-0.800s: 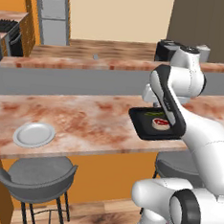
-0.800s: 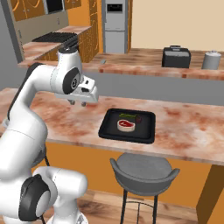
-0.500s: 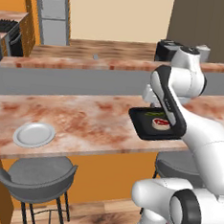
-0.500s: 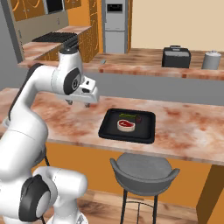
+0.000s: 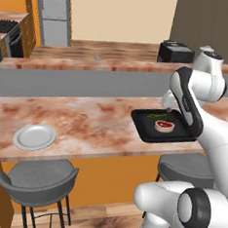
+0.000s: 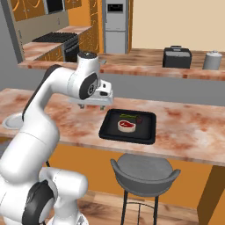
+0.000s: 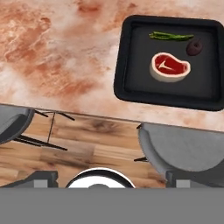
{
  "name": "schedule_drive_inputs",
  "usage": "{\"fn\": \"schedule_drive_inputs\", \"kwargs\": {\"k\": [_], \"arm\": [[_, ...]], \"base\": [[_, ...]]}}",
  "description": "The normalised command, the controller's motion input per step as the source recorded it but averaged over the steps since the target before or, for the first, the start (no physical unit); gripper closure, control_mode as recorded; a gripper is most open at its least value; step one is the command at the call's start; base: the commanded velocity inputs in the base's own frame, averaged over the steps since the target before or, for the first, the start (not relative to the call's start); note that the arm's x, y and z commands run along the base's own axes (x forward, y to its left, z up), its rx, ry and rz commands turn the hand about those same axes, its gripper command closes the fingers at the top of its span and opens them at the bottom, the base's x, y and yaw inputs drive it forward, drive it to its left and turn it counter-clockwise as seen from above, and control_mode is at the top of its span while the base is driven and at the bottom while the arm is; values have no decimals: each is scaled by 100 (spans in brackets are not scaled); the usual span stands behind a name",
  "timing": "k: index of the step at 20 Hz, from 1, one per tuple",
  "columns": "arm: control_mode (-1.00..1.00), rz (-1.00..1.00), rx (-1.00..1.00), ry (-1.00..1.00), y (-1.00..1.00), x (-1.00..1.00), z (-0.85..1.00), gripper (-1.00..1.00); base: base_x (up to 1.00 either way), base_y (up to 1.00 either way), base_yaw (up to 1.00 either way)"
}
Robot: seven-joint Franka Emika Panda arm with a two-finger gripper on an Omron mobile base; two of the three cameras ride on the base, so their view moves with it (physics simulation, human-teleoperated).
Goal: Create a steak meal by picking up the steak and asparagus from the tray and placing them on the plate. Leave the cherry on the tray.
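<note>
1. The arm has swung a touch further toward the tray (image 6: 128,128) since a moment back; the gripper (image 6: 93,104) hangs above the marbled counter (image 5: 76,120), just left of the tray's near corner in the right base view.
2. The fingers are too small and too hidden under the hand to read, so I cannot tell whether they are spread or closed. Nothing visible is held.
3. On the black tray, nothing has shifted: the steak (image 7: 170,66) lies in the middle, the asparagus (image 7: 170,36) lies along the far edge just beyond it, and the dark cherry (image 7: 194,46) sits beside the asparagus tip.
4. The plate (image 5: 34,136) sits bare, well apart from the tray, at the far left of the counter.
5. Two grey stools (image 5: 38,177) stand under the counter edge.
</note>
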Motion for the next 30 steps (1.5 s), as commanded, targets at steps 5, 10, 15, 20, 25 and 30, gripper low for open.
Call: {"fn": "schedule_drive_inputs", "kwargs": {"k": [5, 10, 15, 20, 25, 30], "arm": [[-100, 3, 0, 3, -63, -6, -18, -100], [-100, 14, 0, 1, -40, 0, -18, -100], [-100, 12, -5, 1, -22, -3, -28, -100], [-100, 18, -4, 0, -6, 3, -55, -100], [-100, 26, -2, 0, -6, 28, -51, -100], [-100, 35, 0, -1, -18, 31, -24, -100]], "base": [[0, 0, 0], [0, 0, 0], [0, 0, 0], [0, 0, 0], [0, 0, 0], [0, 0, 0]]}}
